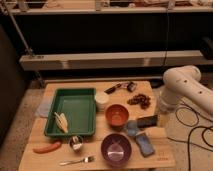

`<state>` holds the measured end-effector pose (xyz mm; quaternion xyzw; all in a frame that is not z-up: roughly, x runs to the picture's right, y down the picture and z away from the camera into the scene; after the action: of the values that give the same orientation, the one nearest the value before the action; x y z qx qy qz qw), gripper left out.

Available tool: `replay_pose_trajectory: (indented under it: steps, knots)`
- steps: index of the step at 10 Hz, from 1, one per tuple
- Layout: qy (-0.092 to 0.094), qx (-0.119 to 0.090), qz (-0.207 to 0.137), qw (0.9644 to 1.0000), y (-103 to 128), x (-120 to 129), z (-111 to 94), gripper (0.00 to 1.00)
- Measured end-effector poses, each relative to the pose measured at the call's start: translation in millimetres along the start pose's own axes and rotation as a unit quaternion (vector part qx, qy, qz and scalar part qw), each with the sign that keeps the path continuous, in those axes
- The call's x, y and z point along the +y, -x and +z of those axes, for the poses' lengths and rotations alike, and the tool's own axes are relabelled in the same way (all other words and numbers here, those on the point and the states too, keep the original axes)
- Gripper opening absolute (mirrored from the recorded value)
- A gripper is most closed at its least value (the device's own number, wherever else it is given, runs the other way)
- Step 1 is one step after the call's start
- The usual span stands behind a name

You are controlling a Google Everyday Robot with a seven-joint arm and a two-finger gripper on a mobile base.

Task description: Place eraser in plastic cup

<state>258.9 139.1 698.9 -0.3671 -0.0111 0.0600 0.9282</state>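
- Arm [182, 87], white, reaches in from the right and bends down at the table's right edge
- Gripper [159, 118] hangs well above the table, right next to the eraser's right end; it is closed, and whether it actually grips the eraser cannot be told
- Eraser [147, 121], dark block, is just right of the cup, near the right edge
- Cup [132, 127], small and blue-grey, stands below the orange bowl, its right side seeming to touch or nearly touch the eraser
- Orange bowl [117, 115] in the middle of the table [40, 150]; white cup [102, 99] just up-left of it
- Purple bowl [116, 149] near the front edge; light-blue block [145, 145] to its right, below the cup
- Green tray [75, 102] on the left, with a pale yellowish item [61, 122] in its front-left corner
- Metal cup [76, 143] just below the tray; red-orange item [47, 147] to its left; fork [77, 161] at the front
- Dark brown cluster [140, 101] near the back right; dark tool [120, 88] behind it
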Motion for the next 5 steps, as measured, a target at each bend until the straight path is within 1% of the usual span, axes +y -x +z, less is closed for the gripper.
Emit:
replay_pose_trajectory:
  steps: [5]
  knots:
    - [0.003,0.013,-0.003,0.9999,14.6,-4.7,13.1,0.00]
